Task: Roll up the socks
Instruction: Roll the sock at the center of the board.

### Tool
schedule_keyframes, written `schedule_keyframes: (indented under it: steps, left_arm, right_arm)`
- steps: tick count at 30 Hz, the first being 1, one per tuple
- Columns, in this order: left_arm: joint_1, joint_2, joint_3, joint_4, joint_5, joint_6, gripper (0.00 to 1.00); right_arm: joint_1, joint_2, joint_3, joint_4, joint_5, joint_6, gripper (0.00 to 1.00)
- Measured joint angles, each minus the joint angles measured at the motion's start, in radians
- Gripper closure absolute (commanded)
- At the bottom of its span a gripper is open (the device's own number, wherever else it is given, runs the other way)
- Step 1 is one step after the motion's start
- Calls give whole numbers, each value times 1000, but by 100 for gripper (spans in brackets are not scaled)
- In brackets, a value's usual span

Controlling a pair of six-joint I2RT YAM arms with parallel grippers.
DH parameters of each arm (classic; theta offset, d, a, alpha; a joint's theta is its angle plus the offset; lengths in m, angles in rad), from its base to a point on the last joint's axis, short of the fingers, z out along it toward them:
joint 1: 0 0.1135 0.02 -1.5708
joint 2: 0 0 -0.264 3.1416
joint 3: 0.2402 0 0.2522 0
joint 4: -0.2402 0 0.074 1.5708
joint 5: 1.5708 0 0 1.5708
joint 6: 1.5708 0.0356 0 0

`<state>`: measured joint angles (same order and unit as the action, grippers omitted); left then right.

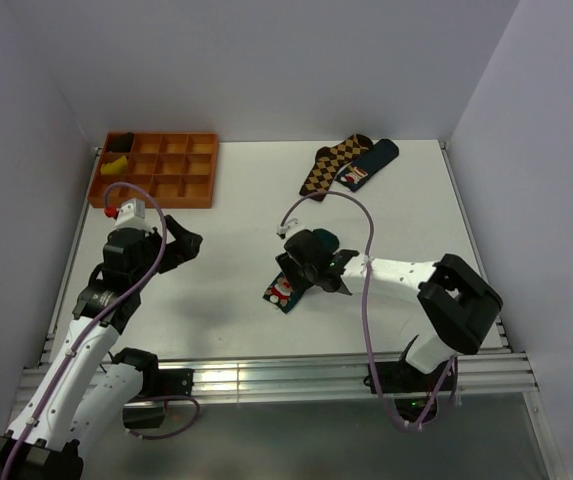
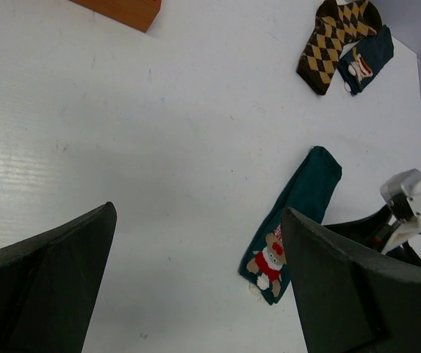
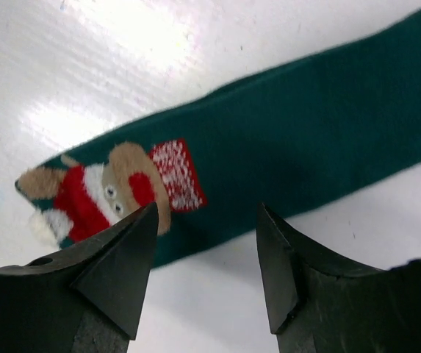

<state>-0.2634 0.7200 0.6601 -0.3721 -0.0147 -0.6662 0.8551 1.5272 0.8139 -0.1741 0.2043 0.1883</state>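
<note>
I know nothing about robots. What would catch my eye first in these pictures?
A flat dark teal-green fabric sock with a red-and-white cartoon patch lies mid-table, and the right gripper hangs over it, jaws apart. At the far right sit a brown diamond-patterned sock and a second teal sock side by side. An orange compartment tray fills the far left corner.

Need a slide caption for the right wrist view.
Right gripper, jaws open, poised over a flat dark green sock beside its cartoon patch, on the white table.
</note>
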Motion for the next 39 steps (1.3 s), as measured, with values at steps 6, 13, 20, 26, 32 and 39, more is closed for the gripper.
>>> schedule_keyframes:
  steps: [6,13,20,26,32,39]
  left_arm:
    - [0,-10,0,1,0,3,0]
    - [0,-9,0,-3,-1,15,1]
    - [0,-10,0,-7,-9,19,0]
    - [0,-10,0,-9,-18,18,1]
    - [0,-16,0,-14,-40,15,1]
    - [0,-18,0,-15,-63,14,1]
  right_arm:
    - [-86,101,61,34,-47,-35,37]
    - [-122,245,190,32,-90,-83,38]
    - [-127,330,309,18,-88,-82,39]
    - [-99,221,304,-14,-84,-82,36]
    - [22,11,224,7,-83,-94,38]
    - [160,10,127,21,-58,-123,44]
